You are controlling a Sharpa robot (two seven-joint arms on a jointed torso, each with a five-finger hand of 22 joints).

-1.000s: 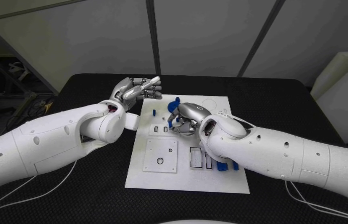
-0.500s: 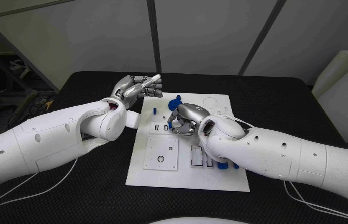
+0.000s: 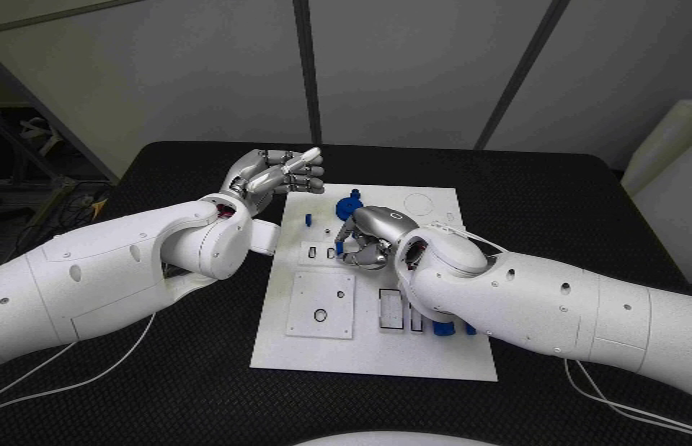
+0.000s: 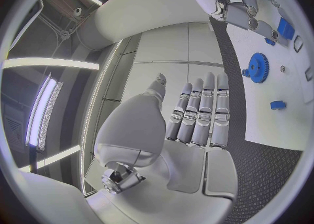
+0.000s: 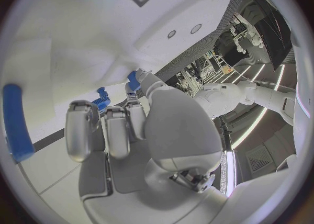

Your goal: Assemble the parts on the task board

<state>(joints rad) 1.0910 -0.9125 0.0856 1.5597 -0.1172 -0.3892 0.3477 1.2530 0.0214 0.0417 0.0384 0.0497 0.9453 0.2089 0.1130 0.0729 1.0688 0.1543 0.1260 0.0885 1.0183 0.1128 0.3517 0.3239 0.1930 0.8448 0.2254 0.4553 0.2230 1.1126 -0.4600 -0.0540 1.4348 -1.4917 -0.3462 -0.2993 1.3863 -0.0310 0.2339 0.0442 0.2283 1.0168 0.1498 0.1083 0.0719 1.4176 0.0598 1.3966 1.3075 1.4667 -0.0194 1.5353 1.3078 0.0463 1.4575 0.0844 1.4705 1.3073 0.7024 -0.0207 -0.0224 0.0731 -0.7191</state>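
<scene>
The white task board (image 3: 378,311) lies in the middle of the black surface (image 3: 577,216). The right robot hand (image 3: 369,238) is lowered over the board's upper middle, its fingers curled downward; whether it grips anything cannot be told from the head view, and the right wrist view shows the fingers bent with small blue parts (image 5: 101,100) just beyond their tips. A blue gear (image 3: 348,205) stands on the board just beside this hand on its far side. The left robot hand (image 3: 274,176) is raised off the board's far left corner, fingers straight, close together and holding nothing. Near the right forearm, blue parts (image 3: 441,328) lie at the board's lower right beside rectangular recesses (image 3: 391,310). No writing can be read.
</scene>
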